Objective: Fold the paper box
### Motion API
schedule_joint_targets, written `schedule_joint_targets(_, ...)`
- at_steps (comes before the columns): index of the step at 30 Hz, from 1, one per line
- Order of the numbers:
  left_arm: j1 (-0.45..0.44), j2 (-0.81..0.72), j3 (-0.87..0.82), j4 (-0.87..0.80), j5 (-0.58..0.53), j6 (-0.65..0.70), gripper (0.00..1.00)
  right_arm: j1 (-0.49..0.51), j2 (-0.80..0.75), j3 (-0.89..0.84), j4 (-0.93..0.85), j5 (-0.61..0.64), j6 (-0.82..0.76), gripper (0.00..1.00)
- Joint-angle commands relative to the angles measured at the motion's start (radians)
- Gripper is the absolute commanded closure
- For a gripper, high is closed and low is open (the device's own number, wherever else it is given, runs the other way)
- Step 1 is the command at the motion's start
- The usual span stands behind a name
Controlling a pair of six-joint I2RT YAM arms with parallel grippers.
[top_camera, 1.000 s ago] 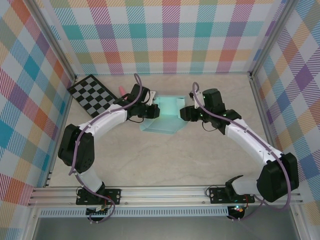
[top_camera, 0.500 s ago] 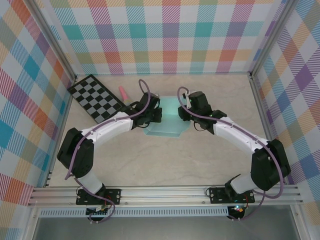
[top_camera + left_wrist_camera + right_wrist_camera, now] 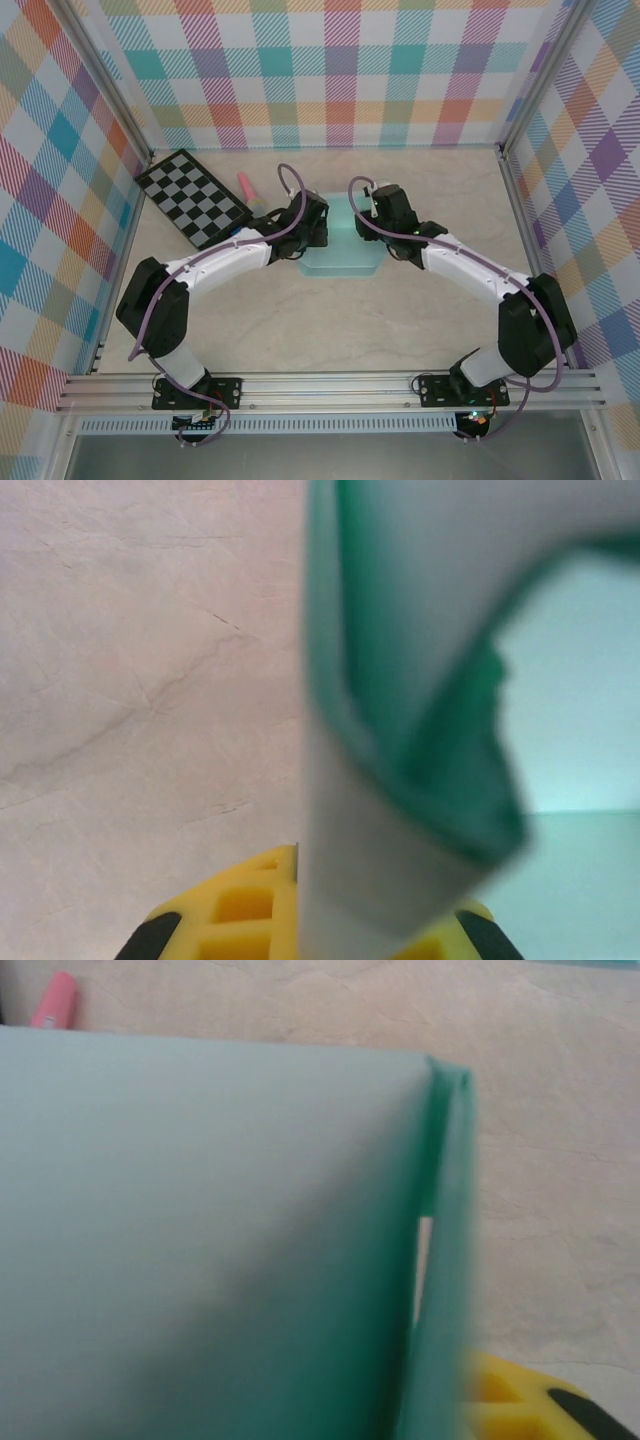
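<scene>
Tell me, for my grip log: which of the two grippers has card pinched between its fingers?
The left gripper: a mint flap of the paper box runs down between its two yellow fingers. The right gripper sits by the box wall, grip unclear.

A wall of plaid cloth in teal, orange, pink and lilac checks (image 3: 340, 70) closes the far side, with matching plaid walls on the left (image 3: 50, 200) and right (image 3: 600, 180). Slim aluminium corner posts (image 3: 100, 75) rise at the far corners. The pale beige, marble-veined tabletop (image 3: 330, 320) spreads between them under even, soft light with only faint shadows. A ribbed aluminium rail (image 3: 330, 385) runs along the near edge, and nearer still lies a dull grey strip of floor (image 3: 330, 455).
</scene>
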Motion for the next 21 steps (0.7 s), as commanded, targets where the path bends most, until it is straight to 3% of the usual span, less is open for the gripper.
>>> schedule_joint_targets(1, -0.037, -0.031, 0.03, -0.024, -0.025, -0.039, 1.0, -0.019, 0.038, -0.005, -0.022, 0.117, 0.014, 0.57)
schedule_joint_targets(9, -0.036, -0.02, 0.042, -0.079, -0.12, -0.08, 1.0, -0.031, -0.094, -0.043, -0.014, -0.052, -0.012, 0.42)
schedule_joint_targets(18, -0.036, -0.001, 0.068, -0.095, -0.11, -0.08, 1.0, -0.126, -0.198, -0.05, -0.117, -0.548, -0.199, 0.33)
schedule_joint_targets(21, -0.035, 0.0, 0.072, -0.096, -0.107, -0.08, 1.0, -0.144, -0.202, -0.03, -0.185, -0.622, -0.279, 0.3)
